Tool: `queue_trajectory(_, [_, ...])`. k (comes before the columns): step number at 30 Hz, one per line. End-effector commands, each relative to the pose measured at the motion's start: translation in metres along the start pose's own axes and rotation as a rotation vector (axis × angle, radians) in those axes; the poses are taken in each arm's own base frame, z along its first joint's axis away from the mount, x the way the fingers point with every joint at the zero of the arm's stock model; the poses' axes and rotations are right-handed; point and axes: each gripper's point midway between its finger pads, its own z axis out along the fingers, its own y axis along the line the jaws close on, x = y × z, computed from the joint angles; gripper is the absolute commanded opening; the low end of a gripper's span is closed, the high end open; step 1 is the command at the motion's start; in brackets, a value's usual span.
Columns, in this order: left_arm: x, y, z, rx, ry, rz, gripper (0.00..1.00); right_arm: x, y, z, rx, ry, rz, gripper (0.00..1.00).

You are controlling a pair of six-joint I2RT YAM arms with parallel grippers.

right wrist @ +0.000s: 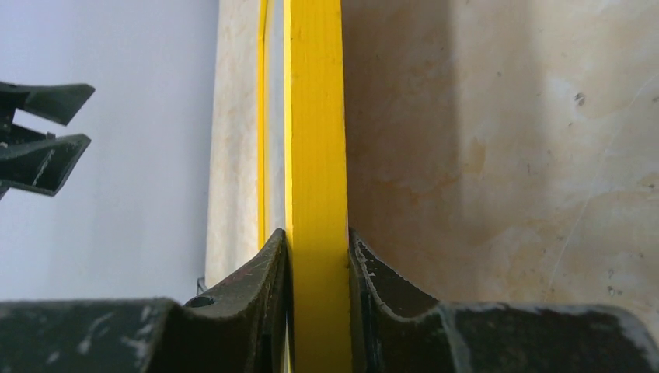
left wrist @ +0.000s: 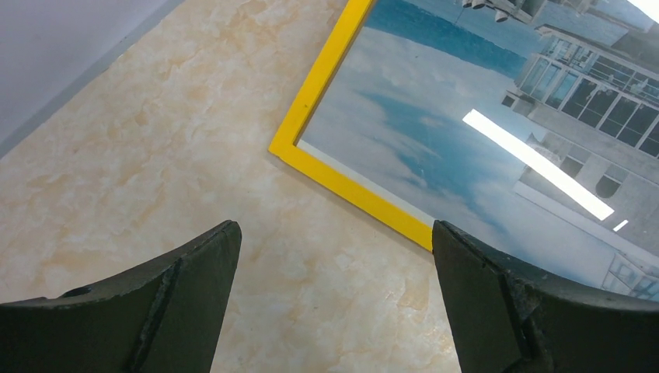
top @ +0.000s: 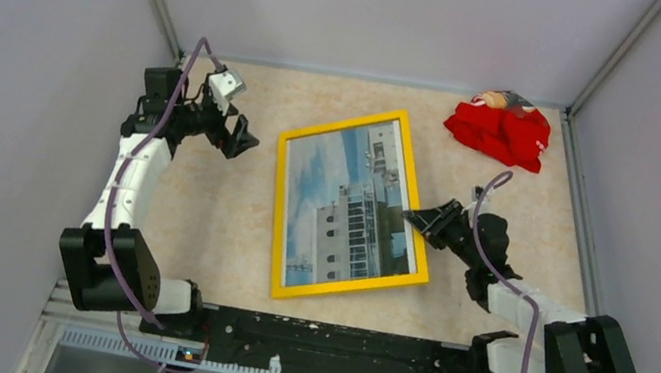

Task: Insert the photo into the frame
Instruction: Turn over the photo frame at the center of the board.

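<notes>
left arm (top: 134,182): white shells between black joints, with a bulky rounded black motor housing at the base
right arm (top: 539,308): same white-and-black build, with a larger black housing low down
cables (top: 187,61): thin, lilac, one looping along each arm
left gripper (top: 245,142): black, with a pale grey block behind it
left fingers (left wrist: 186,272): matte black, curved inner faces, moulded seam
right fingers (right wrist: 256,272): black, scuffed with pale scratches, small round hole
base rail (top: 321,337): black, flecked with white
</notes>
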Motion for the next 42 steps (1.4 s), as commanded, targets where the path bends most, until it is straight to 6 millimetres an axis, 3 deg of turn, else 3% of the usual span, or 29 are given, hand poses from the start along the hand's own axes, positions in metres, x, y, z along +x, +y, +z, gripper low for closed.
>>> queue_trajectory(1, [-0.002, 0.000, -0.002, -0.013, -0.019, 0.019, 0.99, -0.043, -0.006, 0.010, 0.041, -0.215, -0.022, 0.00])
queue_trajectory(7, [0.003, 0.001, 0.000, -0.023, -0.019, 0.000, 0.99, -0.047, -0.019, 0.020, 0.070, -0.295, 0.047, 0.00])
queue_trajectory(11, [0.007, 0.000, -0.001, -0.026, -0.001, -0.004, 0.99, -0.034, -0.011, 0.041, 0.046, -0.218, 0.013, 0.00])
queue_trajectory(14, [0.014, 0.000, -0.002, -0.038, 0.017, -0.007, 0.99, -0.024, -0.019, 0.048, 0.066, -0.169, 0.008, 0.04])
queue_trajectory(18, [0.028, 0.012, 0.000, -0.111, 0.053, -0.043, 0.99, -0.017, -0.038, 0.048, 0.128, -0.158, -0.002, 0.26])
queue_trajectory(21, [0.036, 0.029, 0.000, -0.191, 0.090, -0.057, 0.99, -0.017, -0.045, 0.052, 0.163, -0.148, -0.015, 0.32])
queue_trajectory(24, [0.043, 0.033, 0.000, -0.207, 0.117, -0.082, 0.99, -0.018, -0.047, 0.055, 0.177, -0.143, -0.018, 0.39])
queue_trajectory(25, [0.044, 0.032, 0.001, -0.204, 0.119, -0.090, 0.99, -0.018, -0.050, 0.055, 0.192, -0.143, -0.016, 0.49])
queue_trajectory(27, [0.048, 0.030, 0.002, -0.200, 0.120, -0.103, 0.99, -0.018, -0.056, 0.054, 0.223, -0.144, -0.026, 0.96])
queue_trajectory(30, [0.051, 0.029, 0.003, -0.199, 0.118, -0.114, 0.99, -0.023, -0.060, 0.050, 0.279, -0.146, -0.069, 0.99])
queue_trajectory(36, [0.056, 0.034, 0.008, -0.236, 0.099, -0.175, 0.99, -0.069, -0.045, 0.027, 0.427, -0.227, -0.272, 0.99])
queue_trajectory(42, [0.069, 0.033, 0.022, -0.242, 0.048, -0.278, 0.99, -0.138, -0.036, -0.031, 0.623, -0.504, -0.511, 0.99])
